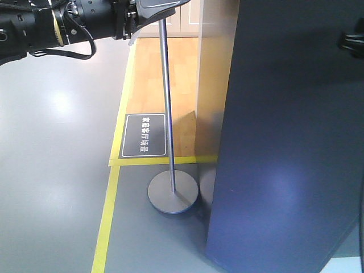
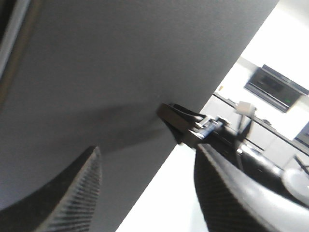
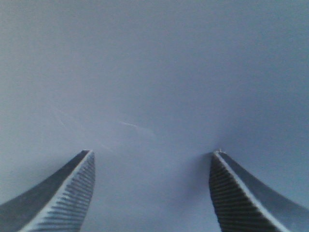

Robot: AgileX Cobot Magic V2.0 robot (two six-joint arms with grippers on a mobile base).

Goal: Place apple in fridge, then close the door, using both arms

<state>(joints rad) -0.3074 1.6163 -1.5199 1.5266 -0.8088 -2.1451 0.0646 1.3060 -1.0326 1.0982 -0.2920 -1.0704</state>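
Right gripper (image 3: 153,153) and left gripper (image 2: 147,150) gaped wide, empty, facing the door (image 1: 284,142), no apple visible, so probably only closing remained.

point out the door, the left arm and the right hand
door (image 1: 284,142): front view, middle of its dark grey face
left arm (image 1: 34,28): front view, its black cylindrical segment
right hand (image 3: 153,154): right wrist view, midway between its open fingertips
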